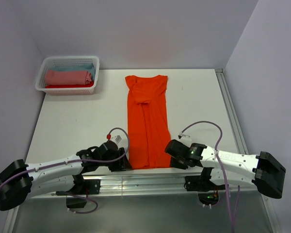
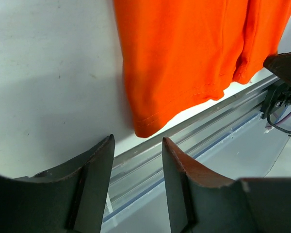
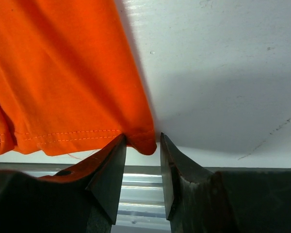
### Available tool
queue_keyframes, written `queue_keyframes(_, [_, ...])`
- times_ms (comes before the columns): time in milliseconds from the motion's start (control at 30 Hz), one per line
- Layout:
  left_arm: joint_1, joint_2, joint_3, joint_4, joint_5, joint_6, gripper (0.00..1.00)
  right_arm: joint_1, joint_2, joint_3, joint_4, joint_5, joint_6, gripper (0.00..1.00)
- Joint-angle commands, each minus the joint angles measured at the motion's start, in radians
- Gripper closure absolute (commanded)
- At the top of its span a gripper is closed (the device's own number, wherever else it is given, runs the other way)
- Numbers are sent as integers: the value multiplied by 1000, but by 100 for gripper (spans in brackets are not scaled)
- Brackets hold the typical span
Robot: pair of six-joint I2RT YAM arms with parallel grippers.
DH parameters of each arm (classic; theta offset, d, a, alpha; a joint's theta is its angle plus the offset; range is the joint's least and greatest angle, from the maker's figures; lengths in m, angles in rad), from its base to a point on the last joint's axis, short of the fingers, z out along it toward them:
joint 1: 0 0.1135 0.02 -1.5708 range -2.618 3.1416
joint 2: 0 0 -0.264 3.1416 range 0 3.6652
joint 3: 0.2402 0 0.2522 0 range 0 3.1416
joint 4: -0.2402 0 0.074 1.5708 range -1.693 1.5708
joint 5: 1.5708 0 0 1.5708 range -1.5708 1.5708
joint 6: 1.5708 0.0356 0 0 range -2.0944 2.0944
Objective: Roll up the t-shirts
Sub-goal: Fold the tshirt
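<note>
Dark fingers of the right claw (image 3: 141,138) fill the bottom of the right wrist view. They stand apart with a narrow gap, clamped on nothing. The near right hem corner of the plain bright orange cloth t-shirt (image 3: 63,73) sits directly at the mouth of that gap, just ahead of the fingertips. You cannot tell from this view whether the cloth touches either finger.

Check the left claw (image 2: 136,141) next. Its fingers are also parted and empty. The shirt's near left hem corner lies right at the mouth of the gap, near but clearly apart from the tips.

Note the following from the top view:

- The orange t-shirt (image 1: 148,121) lies flat on the white table (image 1: 68,121), folded into a long narrow strip.
- Its long axis runs straight away from both claws: hem at the claws, round neck at the far end.
- The left claw (image 1: 122,162) and right claw (image 1: 172,156) flank the hem, one at each corner.
- The silver metal rail (image 1: 145,178) runs just behind the claws.
- The white plastic lattice basket (image 1: 70,58) sits well beyond and to the left of the left claw, holding a folded salmon-pink garment (image 1: 68,76) over pale blue and red ones.

Judge the roll as not yet begun; the hem is flat. The right claw is the nearer to its corner. Expect to bring the left claw forward before both can grip, since the roll must travel along the long axis, away from the claws.
</note>
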Motion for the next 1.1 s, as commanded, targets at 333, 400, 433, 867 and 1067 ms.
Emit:
queue_keyframes(333, [-9, 169, -14, 57, -46, -11, 66, 6, 38, -10, 77, -4, -30, 81])
queue_keyframes(400, [-9, 210, 9, 48, -50, 1, 81, 6, 39, -2, 74, -7, -37, 93])
queue_keyframes(433, [-11, 216, 15, 42, -52, 4, 90, 8, 41, 1, 70, -5, -39, 97])
queue_keyframes(867, [-3, 118, 144, -168, -35, 66, 100, -2, 38, 189, -70, 36, -135, 100])
queue_keyframes(1067, [44, 120, 203, -193, -38, 96, 100, -57, 61, 226, -45, 16, -209, 100])
